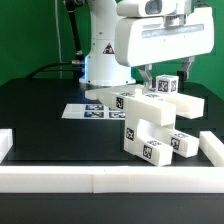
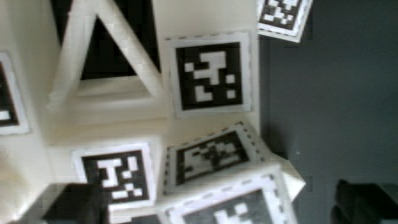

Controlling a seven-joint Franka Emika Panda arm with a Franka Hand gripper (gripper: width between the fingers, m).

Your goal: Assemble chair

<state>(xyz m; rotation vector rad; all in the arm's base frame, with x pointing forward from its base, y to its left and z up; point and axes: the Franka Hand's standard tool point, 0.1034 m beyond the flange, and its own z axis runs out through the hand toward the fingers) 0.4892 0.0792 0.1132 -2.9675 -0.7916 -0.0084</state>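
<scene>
Fingertips (image 2: 71,203): two dark blurs at the edge of the wrist view, nearest my lens, set wide apart

Gripper (image 1: 163,74): I log it as released, jaws spread to either side of the topmost tagged piece and nothing clamped. The blur keeps me from confirming whether either pad touches it.

Top block (image 1: 165,87): white, tag facing out, lying between the jaws at the crown of the stack.

Chair (image 1: 150,122): a partly built stack of chunky white tagged blocks. It stands on the table (image 1: 40,125) toward the exterior view's right, directly under the gripper, and its lower blocks step out toward the front.

Marker board (image 1: 85,110): flat on the table, on the exterior view's left of the chair, near it but apart.

Border rails (image 1: 60,180): the front run lies along the near edge, close to the lowest blocks.

Hazards, as I judge them:
- Closing off-centre would let one pad arrive first, shoving the top block sideways and twisting the stack.
- Descending with a fingertip over an edge, not beside it, could unseat a joint or tip the whole chair.
- Any pull upward might lift only the top block if the joints below are loose.
- My wrist picture is too soft to check alignment before I commit
</scene>
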